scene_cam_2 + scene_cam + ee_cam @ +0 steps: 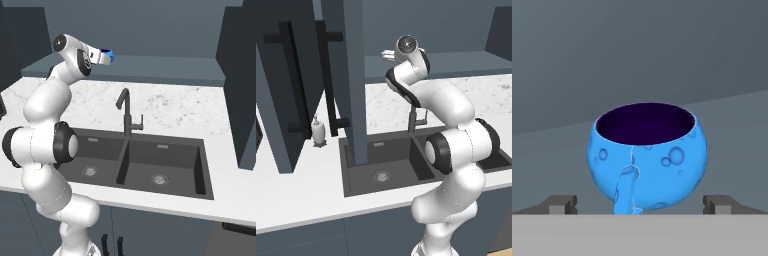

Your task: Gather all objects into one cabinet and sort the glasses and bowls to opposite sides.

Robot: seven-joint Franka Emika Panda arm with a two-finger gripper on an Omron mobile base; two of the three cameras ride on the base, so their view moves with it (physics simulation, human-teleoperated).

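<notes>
Gripper [640, 204] stood fully open, fingers [561, 204] wide to either side of a blue cup [647, 157], nothing grasped. Cup sat upright on the cabinet shelf [165, 67] above the sink [135, 165], handle facing the hand, probably lined up for a side grasp.

In your right base view, the blue cup [106, 55] shows as a sliver past the wrist, the rest hidden. In the hand view, the cup's [647, 156] base shows just above the bottom band. In your left base view, the arm covers most of the faucet [417, 119] and the sink's [391, 167] right side.
</notes>
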